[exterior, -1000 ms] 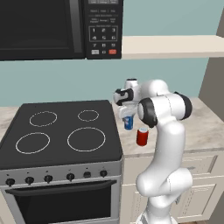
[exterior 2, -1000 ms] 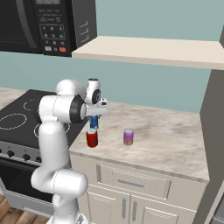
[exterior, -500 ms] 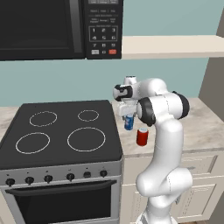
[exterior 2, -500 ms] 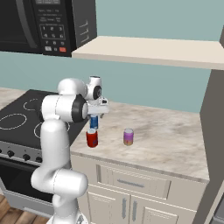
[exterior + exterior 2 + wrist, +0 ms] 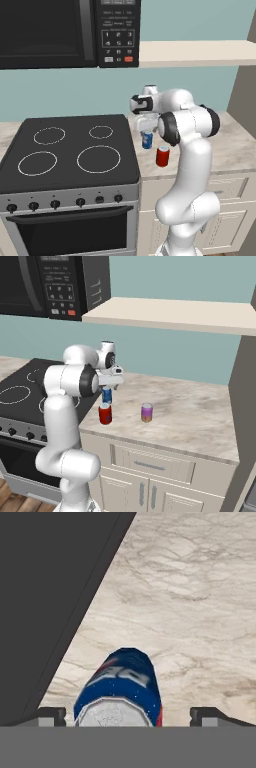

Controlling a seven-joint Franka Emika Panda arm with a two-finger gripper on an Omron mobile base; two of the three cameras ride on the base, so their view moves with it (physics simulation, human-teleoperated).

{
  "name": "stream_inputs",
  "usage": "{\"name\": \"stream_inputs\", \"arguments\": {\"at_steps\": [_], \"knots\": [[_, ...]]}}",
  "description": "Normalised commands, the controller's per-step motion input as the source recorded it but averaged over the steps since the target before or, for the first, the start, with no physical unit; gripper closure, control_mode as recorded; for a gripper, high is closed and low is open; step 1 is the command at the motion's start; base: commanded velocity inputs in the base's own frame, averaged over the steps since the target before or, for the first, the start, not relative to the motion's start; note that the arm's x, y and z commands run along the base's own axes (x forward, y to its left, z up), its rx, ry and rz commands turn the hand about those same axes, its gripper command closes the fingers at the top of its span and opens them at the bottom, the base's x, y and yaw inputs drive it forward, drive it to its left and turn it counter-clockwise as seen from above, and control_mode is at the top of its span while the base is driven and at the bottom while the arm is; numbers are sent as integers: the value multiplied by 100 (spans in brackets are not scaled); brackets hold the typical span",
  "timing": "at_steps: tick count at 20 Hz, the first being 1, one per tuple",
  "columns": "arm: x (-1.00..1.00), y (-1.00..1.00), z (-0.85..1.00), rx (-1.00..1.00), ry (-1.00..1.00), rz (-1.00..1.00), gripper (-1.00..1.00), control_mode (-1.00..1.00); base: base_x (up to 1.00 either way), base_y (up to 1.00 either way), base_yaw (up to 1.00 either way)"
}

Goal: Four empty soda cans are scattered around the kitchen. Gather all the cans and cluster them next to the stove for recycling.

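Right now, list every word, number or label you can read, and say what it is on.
Nothing reads clearly.
Microwave keypad: buttons with markings too small to read.
Blue can: white lettering on the side, too blurred to read.
Red can and purple can: no legible label.

The hand (image 5: 147,126) covers the blue soda can's (image 5: 147,139) top beside the stove (image 5: 70,150); the microwave (image 5: 65,30) is cut off above.

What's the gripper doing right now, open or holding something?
Gripper: open, its fingers spread apart on either side of the blue can, which stands on the counter beside the stove.
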Motion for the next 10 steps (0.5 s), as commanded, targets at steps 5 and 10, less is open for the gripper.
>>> {"name": "stream_inputs", "arguments": {"at_steps": [5, 10], "knots": [[-24, -1, 16, 0, -9, 0, -100, -100, 0, 0, 0], [-30, 0, 12, 1, -5, 0, -100, -100, 0, 0, 0]]}}
